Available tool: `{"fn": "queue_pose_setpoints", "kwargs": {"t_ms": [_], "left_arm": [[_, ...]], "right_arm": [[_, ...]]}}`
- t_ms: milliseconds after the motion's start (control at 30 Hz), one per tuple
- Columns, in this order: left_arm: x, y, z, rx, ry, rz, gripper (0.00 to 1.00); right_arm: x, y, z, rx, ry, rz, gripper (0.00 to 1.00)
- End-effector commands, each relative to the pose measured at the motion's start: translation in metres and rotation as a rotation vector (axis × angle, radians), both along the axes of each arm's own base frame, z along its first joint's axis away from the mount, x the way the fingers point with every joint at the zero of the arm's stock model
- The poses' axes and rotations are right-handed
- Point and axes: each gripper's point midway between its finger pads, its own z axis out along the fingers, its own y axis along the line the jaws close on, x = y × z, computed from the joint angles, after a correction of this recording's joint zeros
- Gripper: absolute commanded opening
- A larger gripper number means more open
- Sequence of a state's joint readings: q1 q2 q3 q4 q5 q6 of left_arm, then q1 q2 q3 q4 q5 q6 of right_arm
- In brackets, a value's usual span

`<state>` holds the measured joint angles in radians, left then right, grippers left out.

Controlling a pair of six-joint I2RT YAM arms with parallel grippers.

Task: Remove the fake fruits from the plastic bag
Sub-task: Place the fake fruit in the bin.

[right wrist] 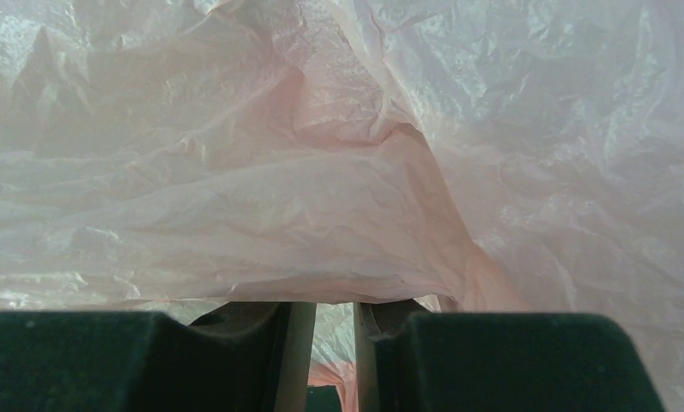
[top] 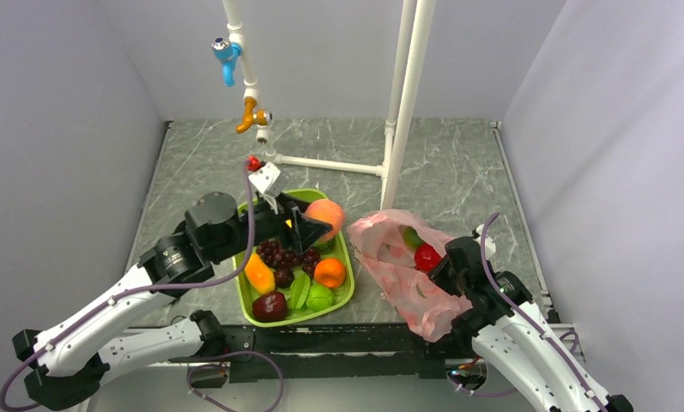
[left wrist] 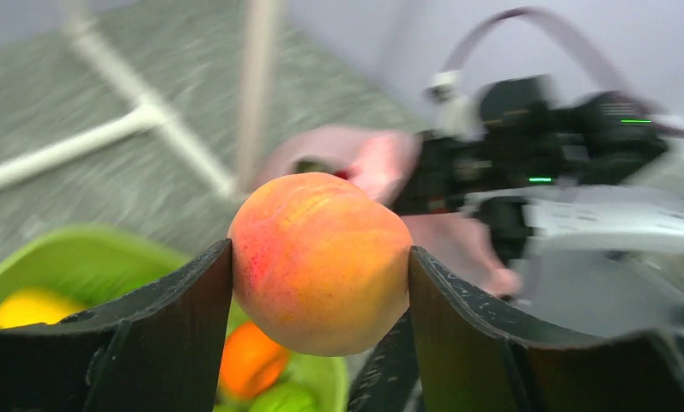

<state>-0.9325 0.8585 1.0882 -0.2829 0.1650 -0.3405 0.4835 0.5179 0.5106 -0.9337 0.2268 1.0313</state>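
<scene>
— Peach (top: pixel 326 209): where is it?

— Out of the plastic bag (top: pixel 404 296), held in the air. The left claw (top: pixel 311 225) grips it across its widest part, one dark finger (left wrist: pixel 179 309) flat on each side. It hangs over the 1 o'clock corner of the green tray (top: pixel 348 287).

— Which way does it go from there?

— I'd say straight down, or a touch toward 7 o'clock, where the tray holds other fruit. The peach is round, so its orientation makes no difference. The left arm already has it there, so the drop belongs to that arm.

— And the other fake fruits?

— The red apple (top: pixel 426 256) and the green fruit (top: pixel 412 236) lie in the bag's open mouth, at about 4 o'clock from the peach. The bag is spread on the tabletop (top: pixel 458 172), just beside the tray.

— The right claw (top: pixel 448 268)?

— Nearly closed, apparently pinching a fold of the bag at the mouth's rim. The apple is just beside it at 10 o'clock. That arm is nearer the bag, but it looks busy holding the mouth open.
</scene>
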Motion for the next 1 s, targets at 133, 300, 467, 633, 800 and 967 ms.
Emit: {"fn": "queue_pose_setpoints", "kwargs": {"t_ms": [133, 300, 467, 633, 800, 967], "left_arm": [[0.062, 0.107, -0.140, 0.404, 0.156, 0.649, 0.35], [0.060, 0.094, -0.183, 0.432, 0.243, 0.587, 0.35], [0.052, 0.075, -0.220, 0.419, 0.339, 0.515, 0.35], [0.052, 0.067, -0.242, 0.438, 0.383, 0.500, 0.47], [0.054, 0.070, -0.250, 0.472, 0.399, 0.521, 0.75], [0.055, 0.071, -0.227, 0.444, 0.347, 0.511, 0.94]], "right_arm": [[0.006, 0.001, 0.004, -0.003, -0.018, 0.002, 0.24], [0.006, 0.002, 0.004, -0.003, -0.015, 0.007, 0.24], [0.006, 0.001, 0.005, -0.002, -0.023, 0.006, 0.24], [0.006, 0.002, 0.007, 0.008, -0.035, 0.008, 0.24], [0.006, 0.002, 0.010, 0.012, -0.043, 0.003, 0.25], [0.008, 0.005, 0.019, 0.034, -0.082, 0.021, 0.34]]}}
